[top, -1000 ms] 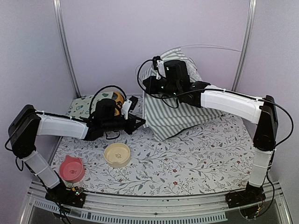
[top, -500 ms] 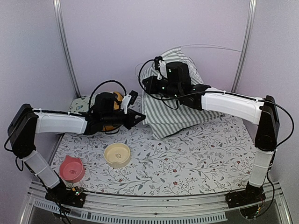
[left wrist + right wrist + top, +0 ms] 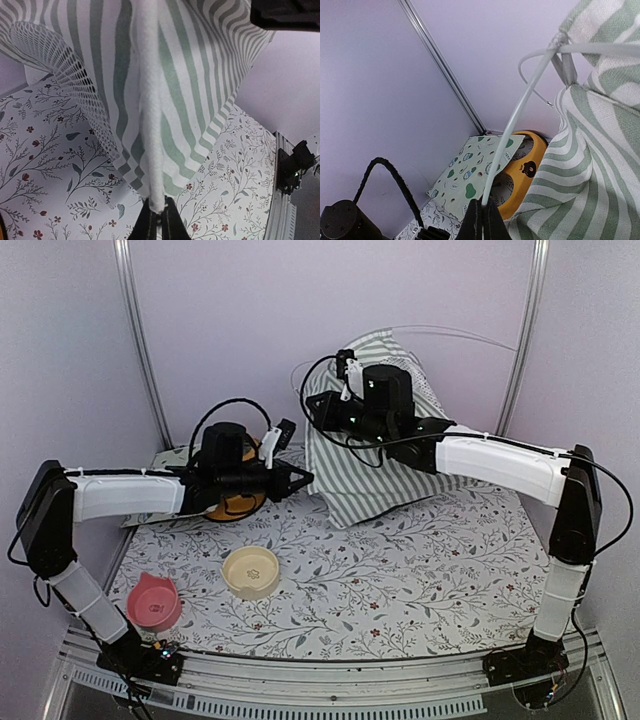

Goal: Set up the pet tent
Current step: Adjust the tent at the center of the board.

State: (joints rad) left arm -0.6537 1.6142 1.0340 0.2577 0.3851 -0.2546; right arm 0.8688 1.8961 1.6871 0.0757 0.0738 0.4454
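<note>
While my left gripper pinches the white seam of the slack, grey-green striped tent spreading ahead of its fingers, my right gripper clamps one of its thin white poles.

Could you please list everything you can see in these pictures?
tent: one, grey-green and white stripes, back centre
poles: two, white, by the tent's top
mat: one, cream with green shapes, back left corner
yellow item: one, bear print, beside the mat
cream bowl: one, front left of centre
pink bowl: one, front left
tablecloth: one, white floral, over the table
left hand: one, black, shut on the tent's white seam
right hand: one, black, shut on one pole
</note>
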